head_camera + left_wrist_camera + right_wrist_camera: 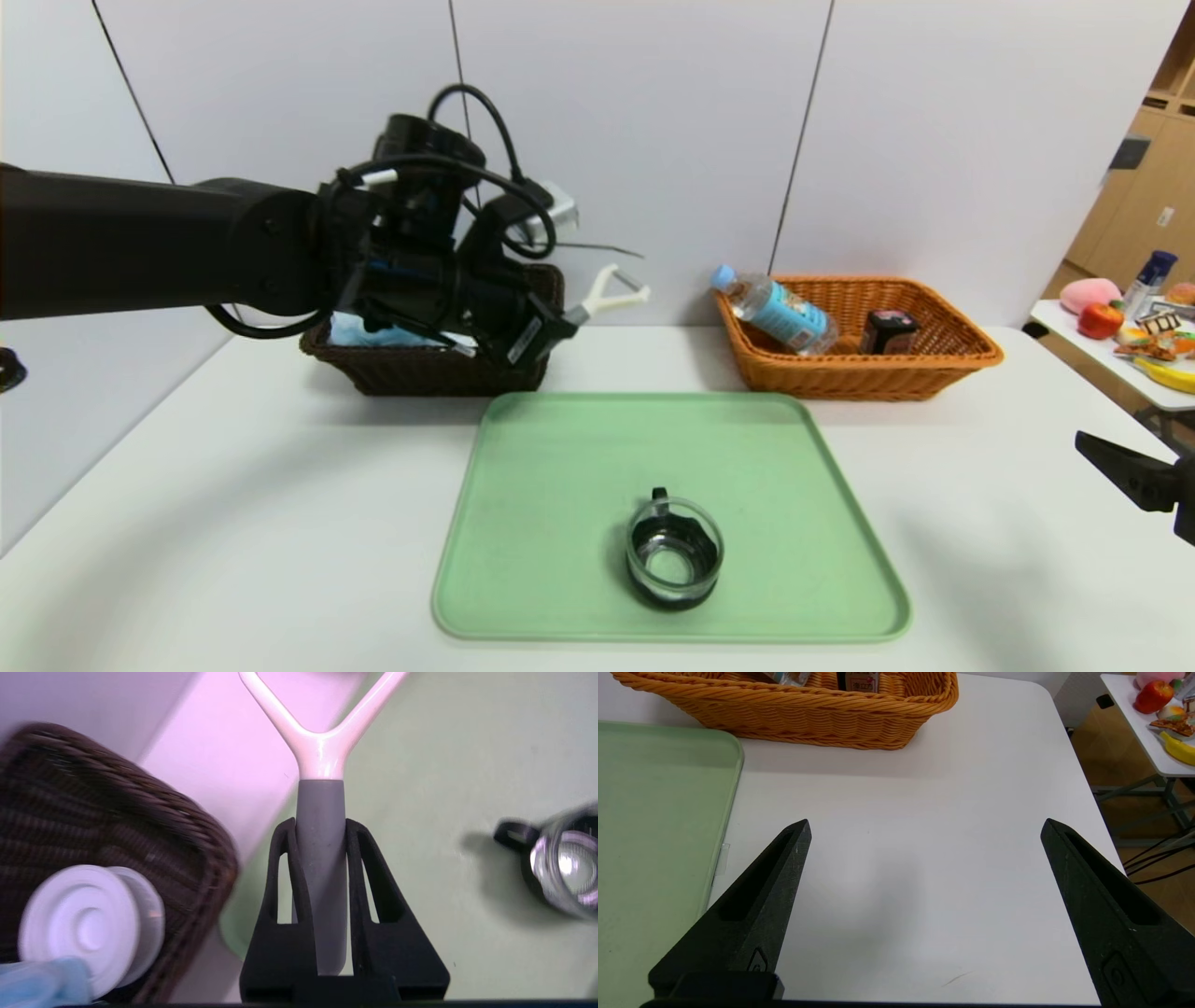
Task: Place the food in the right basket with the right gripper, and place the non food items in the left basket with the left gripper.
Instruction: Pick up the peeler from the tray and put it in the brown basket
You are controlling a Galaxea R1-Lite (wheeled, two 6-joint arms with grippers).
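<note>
Left claw (322, 830) pinches white peeler's grey handle (321, 858): light, stiff, probably slick. Right claw (924, 858) spread, parked over counter (924, 788).

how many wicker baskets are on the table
2: the dark brown basket at the table's back left, behind the left arm, and the orange basket at the back right.

White peeler (321, 812) w/ grey handle is pinched in the left gripper (321, 830), up in the air by the dark brown left basket (425, 369). Blue pouf (369, 331) and round white container (86, 926) already sit in that basket. Glass cup (674, 553) w/ black band stands upright on the green tray. Water bottle (777, 311) leans inside the orange right basket (859, 373), small black box (887, 331) next to it. Right gripper (924, 896) hangs wide open over bare table.
</note>
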